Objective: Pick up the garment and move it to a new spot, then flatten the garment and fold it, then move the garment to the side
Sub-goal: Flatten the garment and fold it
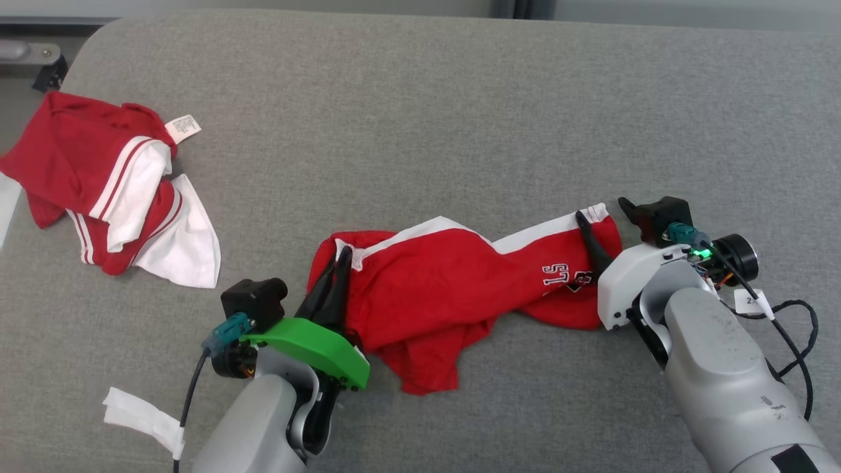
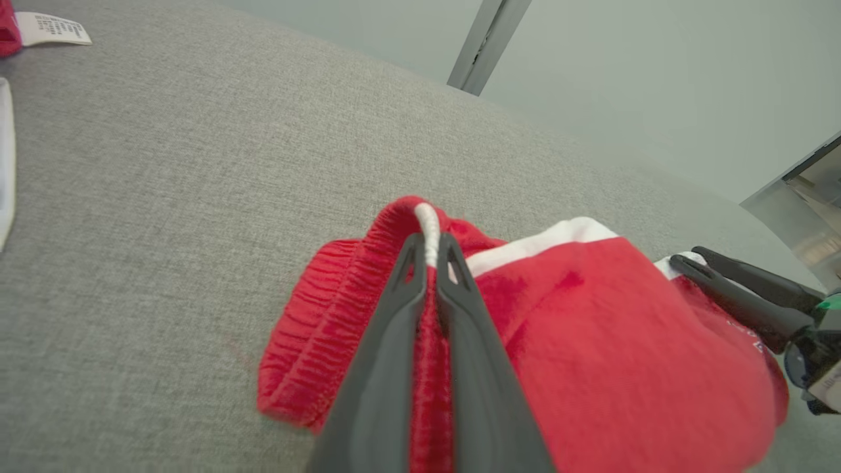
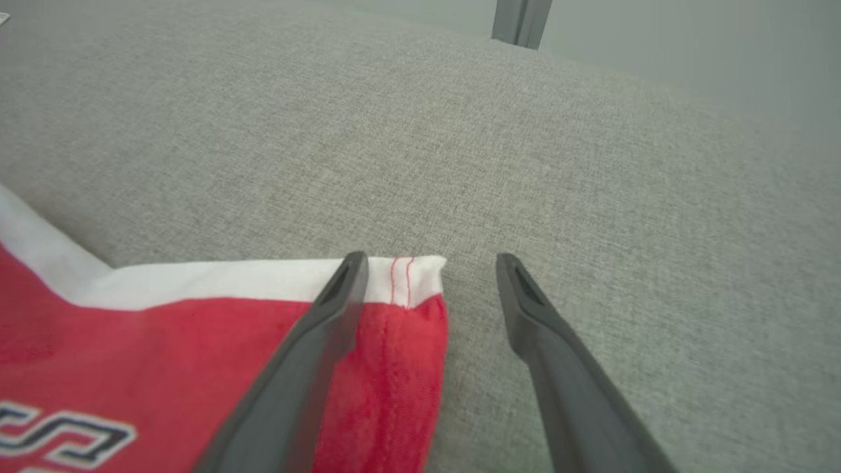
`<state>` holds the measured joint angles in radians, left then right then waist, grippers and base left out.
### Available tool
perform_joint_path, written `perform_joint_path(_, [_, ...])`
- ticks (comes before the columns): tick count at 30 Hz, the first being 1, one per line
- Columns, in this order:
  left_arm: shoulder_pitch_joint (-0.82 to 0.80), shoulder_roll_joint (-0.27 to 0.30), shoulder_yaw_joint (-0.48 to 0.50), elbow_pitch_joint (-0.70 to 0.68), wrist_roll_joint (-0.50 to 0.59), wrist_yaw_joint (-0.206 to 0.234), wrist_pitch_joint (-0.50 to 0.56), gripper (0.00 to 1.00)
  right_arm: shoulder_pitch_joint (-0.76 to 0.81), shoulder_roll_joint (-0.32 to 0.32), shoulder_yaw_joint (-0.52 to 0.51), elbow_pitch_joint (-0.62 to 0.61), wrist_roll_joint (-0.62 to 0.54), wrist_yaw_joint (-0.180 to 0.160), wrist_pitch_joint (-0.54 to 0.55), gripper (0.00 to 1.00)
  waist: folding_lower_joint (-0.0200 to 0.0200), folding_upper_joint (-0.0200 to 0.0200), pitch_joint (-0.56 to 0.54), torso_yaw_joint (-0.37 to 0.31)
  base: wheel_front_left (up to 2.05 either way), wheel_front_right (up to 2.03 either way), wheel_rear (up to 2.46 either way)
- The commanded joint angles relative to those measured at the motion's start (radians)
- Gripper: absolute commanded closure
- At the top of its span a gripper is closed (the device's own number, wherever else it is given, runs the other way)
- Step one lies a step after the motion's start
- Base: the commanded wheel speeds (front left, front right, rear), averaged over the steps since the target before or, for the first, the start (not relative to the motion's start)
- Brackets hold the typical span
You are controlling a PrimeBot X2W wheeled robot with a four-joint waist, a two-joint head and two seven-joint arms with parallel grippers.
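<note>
Left claw point(image 2: 431, 240) clamps garment point(image 1: 447, 289) (right claw point(image 3: 430, 260) straddles its hem).

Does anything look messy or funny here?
Yes. The red shorts in the middle lie twisted and bunched, not flat, with the left gripper shut on the waistband end and the right gripper open at the hem corner. A second red-and-white garment sits crumpled at the far left, its label sticking out.

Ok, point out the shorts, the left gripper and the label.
shorts point(image 1: 433, 289), head view, red middle panel
left gripper point(image 2: 430, 244), left wrist view, between its fingertips
label point(image 1: 182, 128), head view, centre of the white tag
</note>
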<state>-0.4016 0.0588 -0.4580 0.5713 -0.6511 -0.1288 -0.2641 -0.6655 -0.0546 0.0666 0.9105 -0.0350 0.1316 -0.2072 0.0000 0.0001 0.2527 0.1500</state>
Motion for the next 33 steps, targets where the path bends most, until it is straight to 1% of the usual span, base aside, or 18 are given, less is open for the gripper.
perform_joint_path(1, [-0.017, 0.002, -0.003, -0.003, -0.01, -0.003, -0.001, 1.0, -0.013, -0.003, -0.007, 0.022, -0.009, -0.002, 0.004, 0.15, 0.0, -0.0001, 0.018, 0.018, 0.0, 0.0, 0.0])
perform_joint_path(2, [-0.017, 0.001, -0.004, -0.004, -0.009, -0.003, 0.0, 1.0, -0.017, -0.002, -0.011, 0.04, -0.01, -0.002, 0.001, 0.54, 0.0, -0.0001, 0.02, 0.019, 0.0, 0.0, 0.0])
perform_joint_path(4, [-0.017, 0.001, -0.004, -0.004, -0.012, -0.003, -0.001, 1.0, -0.019, -0.001, -0.013, 0.069, -0.018, -0.002, -0.007, 0.78, 0.0, -0.0001, 0.021, 0.021, 0.0, 0.0, 0.0])
perform_joint_path(5, [-0.016, 0.001, -0.004, -0.004, -0.013, -0.003, -0.001, 1.0, -0.018, 0.0, -0.014, 0.079, -0.017, -0.002, -0.01, 1.0, 0.0, -0.0001, 0.02, 0.021, 0.0, 0.0, 0.0])
perform_joint_path(9, [-0.006, 0.003, 0.007, -0.004, -0.009, -0.003, -0.001, 1.0, -0.021, -0.001, -0.025, 0.098, -0.01, -0.002, -0.038, 1.0, 0.0, -0.0001, 0.007, 0.017, 0.0, 0.0, 0.0])
perform_joint_path(13, [-0.001, 0.016, 0.026, -0.019, 0.004, -0.003, -0.001, 1.0, -0.02, 0.0, -0.044, 0.049, 0.0, -0.002, -0.057, 1.0, 0.0, -0.0001, -0.017, 0.007, 0.0, 0.0, 0.0])
perform_joint_path(15, [-0.009, 0.019, 0.029, -0.043, 0.009, -0.003, -0.001, 1.0, -0.014, 0.0, -0.059, -0.017, 0.017, -0.002, -0.058, 1.0, 0.0, -0.0001, -0.029, 0.001, 0.0, 0.0, 0.0])
perform_joint_path(19, [-0.03, 0.041, 0.027, -0.111, 0.01, -0.003, -0.001, 1.0, 0.044, 0.001, -0.117, -0.218, 0.069, -0.002, -0.058, 1.0, 0.0, -0.0001, -0.068, -0.02, 0.0, 0.0, 0.0])
perform_joint_path(22, [-0.048, 0.06, 0.027, -0.155, -0.01, -0.003, -0.001, 1.0, 0.073, 0.001, -0.124, -0.359, 0.12, -0.002, -0.059, 1.0, 0.0, -0.0001, -0.095, -0.042, 0.0, 0.0, 0.0])
perform_joint_path(26, [-0.115, 0.103, 0.018, -0.213, -0.039, -0.003, 0.006, 1.0, 0.104, 0.002, -0.133, -0.529, 0.185, -0.002, -0.059, 1.0, 0.0, -0.0001, -0.124, -0.079, 0.0, 0.0, 0.0])
perform_joint_path(30, [-0.208, 0.147, 0.03, -0.266, -0.108, -0.003, 0.064, 1.0, 0.088, -0.015, -0.137, -0.655, 0.236, -0.002, -0.059, 1.0, 0.0, -0.0001, -0.138, -0.116, 0.0, 0.0, 0.0])
perform_joint_path(33, [-0.277, 0.159, 0.058, -0.291, -0.18, -0.003, 0.139, 1.0, 0.062, -0.042, -0.122, -0.713, 0.258, -0.002, -0.059, 1.0, 0.0, -0.0001, -0.132, -0.144, 0.0, 0.0, 0.0])
